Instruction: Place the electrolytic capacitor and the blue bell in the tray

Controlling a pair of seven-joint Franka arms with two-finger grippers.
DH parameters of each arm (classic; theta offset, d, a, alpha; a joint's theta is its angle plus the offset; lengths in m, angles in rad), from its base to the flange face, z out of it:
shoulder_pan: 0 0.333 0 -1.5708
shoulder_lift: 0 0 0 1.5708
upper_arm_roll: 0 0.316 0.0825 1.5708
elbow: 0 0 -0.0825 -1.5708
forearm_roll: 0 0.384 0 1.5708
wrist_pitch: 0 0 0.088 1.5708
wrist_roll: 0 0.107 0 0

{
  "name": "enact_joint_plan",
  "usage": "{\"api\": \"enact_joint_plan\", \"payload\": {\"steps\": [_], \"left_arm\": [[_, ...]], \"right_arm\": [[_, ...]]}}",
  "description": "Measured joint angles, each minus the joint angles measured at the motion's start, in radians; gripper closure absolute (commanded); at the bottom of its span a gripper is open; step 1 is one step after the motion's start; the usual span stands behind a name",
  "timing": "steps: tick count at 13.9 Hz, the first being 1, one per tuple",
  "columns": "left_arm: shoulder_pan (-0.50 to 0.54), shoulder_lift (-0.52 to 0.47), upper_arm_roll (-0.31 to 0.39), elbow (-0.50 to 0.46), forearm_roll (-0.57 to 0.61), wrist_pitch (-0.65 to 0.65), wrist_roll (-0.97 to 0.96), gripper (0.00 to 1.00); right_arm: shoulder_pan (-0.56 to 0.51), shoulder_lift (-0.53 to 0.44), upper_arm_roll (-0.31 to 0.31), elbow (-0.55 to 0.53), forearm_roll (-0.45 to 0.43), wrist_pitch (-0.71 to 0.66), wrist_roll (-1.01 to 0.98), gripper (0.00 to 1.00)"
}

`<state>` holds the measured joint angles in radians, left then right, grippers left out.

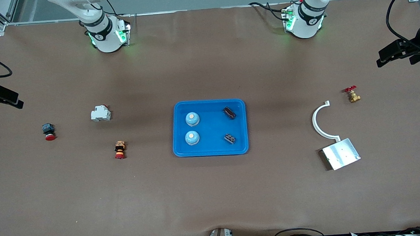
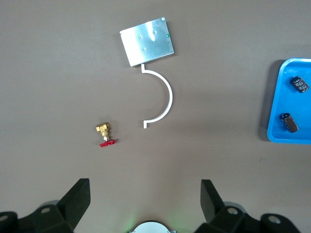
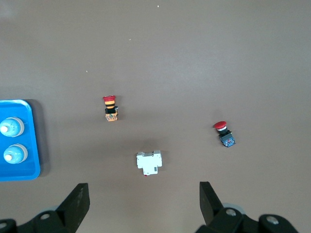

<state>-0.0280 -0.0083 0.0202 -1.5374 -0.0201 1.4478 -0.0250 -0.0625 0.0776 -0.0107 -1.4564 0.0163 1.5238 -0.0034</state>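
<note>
The shallow bright blue plastic tray (image 1: 212, 149) mid-table is already holding two blue bells (image 1: 192, 119) and two dark capacitors (image 1: 229, 112), so both end effectors, left (image 2: 146, 201) and right (image 3: 144, 201), are hanging released, likely needing only to wait.

Brass valve (image 2: 104, 135), white curved bracket (image 2: 161, 99), metal plate (image 2: 147, 41), tray (image 2: 277, 99) with 2 capacitors (image 2: 299, 83)
</note>
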Motion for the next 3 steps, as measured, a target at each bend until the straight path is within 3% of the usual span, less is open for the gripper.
{"api": "enact_joint_plan", "payload": {"steps": [3], "left_arm": [[-0.001, 0.0, -0.002, 0.0, 0.0, -0.001, 0.0, 0.0]], "right_arm": [[0.0, 0.0, 0.002, 0.0, -0.001, 0.003, 0.0, 0.0]]}}
